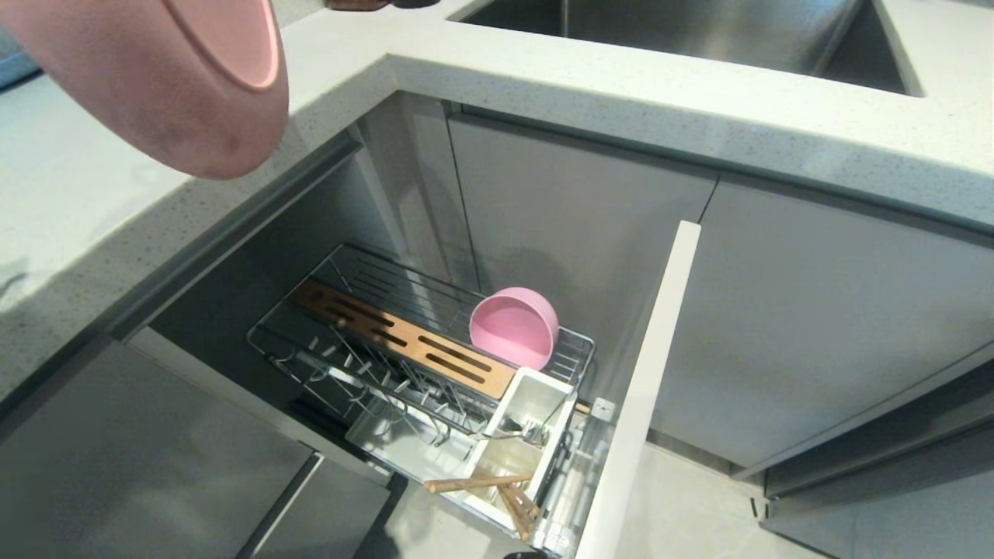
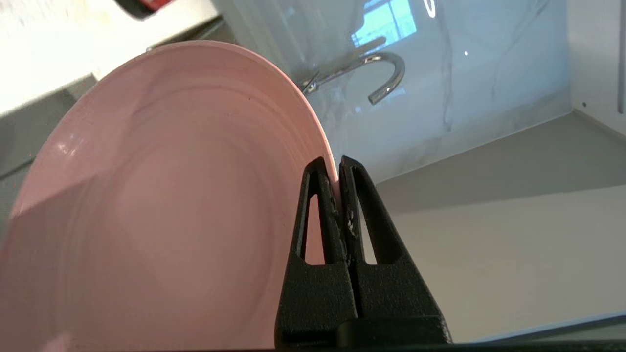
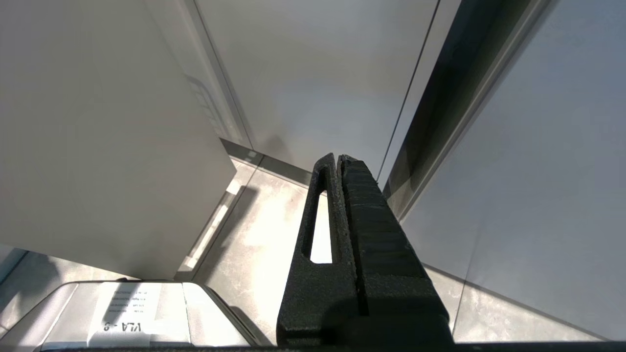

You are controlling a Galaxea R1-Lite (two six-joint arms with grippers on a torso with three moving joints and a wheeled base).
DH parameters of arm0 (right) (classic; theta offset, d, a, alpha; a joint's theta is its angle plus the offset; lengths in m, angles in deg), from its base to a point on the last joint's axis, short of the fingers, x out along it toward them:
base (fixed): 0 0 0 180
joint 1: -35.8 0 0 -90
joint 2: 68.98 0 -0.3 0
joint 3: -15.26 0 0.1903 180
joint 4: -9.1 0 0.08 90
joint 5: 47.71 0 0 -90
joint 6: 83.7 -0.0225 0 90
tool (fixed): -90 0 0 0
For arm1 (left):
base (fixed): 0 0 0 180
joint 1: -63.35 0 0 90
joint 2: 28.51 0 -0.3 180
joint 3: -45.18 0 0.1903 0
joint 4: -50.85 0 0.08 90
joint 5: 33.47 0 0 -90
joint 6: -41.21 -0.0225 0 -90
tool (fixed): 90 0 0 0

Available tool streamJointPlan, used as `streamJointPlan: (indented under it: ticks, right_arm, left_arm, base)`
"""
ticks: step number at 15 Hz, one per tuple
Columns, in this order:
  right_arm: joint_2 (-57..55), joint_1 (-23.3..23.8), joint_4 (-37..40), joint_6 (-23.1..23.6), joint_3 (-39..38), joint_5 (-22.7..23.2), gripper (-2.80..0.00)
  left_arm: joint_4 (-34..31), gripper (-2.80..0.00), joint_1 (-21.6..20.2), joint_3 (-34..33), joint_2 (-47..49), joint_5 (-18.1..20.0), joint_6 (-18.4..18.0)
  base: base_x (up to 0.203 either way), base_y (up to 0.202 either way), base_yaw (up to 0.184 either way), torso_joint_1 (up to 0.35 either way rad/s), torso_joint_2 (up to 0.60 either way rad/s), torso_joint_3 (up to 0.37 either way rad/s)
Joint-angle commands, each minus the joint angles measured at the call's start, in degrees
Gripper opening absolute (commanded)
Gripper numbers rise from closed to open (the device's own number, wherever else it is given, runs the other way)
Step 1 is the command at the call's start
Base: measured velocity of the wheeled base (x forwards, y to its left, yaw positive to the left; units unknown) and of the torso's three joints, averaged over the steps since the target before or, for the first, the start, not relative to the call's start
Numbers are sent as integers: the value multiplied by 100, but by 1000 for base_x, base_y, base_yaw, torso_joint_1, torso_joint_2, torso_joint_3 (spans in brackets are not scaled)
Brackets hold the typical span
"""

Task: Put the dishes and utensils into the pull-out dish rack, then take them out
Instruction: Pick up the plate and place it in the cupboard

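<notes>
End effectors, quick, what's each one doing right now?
Left end effector: closed on the rim of the pink plate, holding it up over the counter.
Right end effector: closed, holding nothing.

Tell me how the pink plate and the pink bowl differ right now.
The plate is flat and wide; the bowl is deep and smaller. The plate is held up over the counter, its rim pinched in the left gripper; the bowl lies on its side in the rack, touched by no gripper. Both are matte pink and round.

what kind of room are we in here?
A home-style kitchen, most likely: a steel sink set in a speckled countertop, a curved faucet, and a pull-out dish rack in the cabinet below.
</notes>
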Motion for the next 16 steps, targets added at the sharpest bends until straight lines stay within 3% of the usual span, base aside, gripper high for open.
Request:
streamJointPlan:
  ticks: [1, 5, 10, 16]
  right_arm:
    - [0, -2, -4, 0, -9, -3, -280]
    - [0, -2, 0, 2, -9, -2, -280]
    - [0, -2, 2, 0, -9, 1, -280]
    - [0, -7, -3, -4, -9, -4, -280]
  left_arm:
    - [9, -280, 99, 2, 169, -128, 64]
    - [27, -280, 337, 2, 504, -560, 167]
    - [206, -280, 918, -51, 944, -1167, 175]
    - [269, -280, 1140, -772, 1376, -1628, 126]
  base:
    - [0, 0, 0, 0, 0, 0]
    - [0, 0, 0, 0, 0, 0]
    - [0, 0, 0, 0, 0, 0]
    - [0, 0, 0, 0, 0, 0]
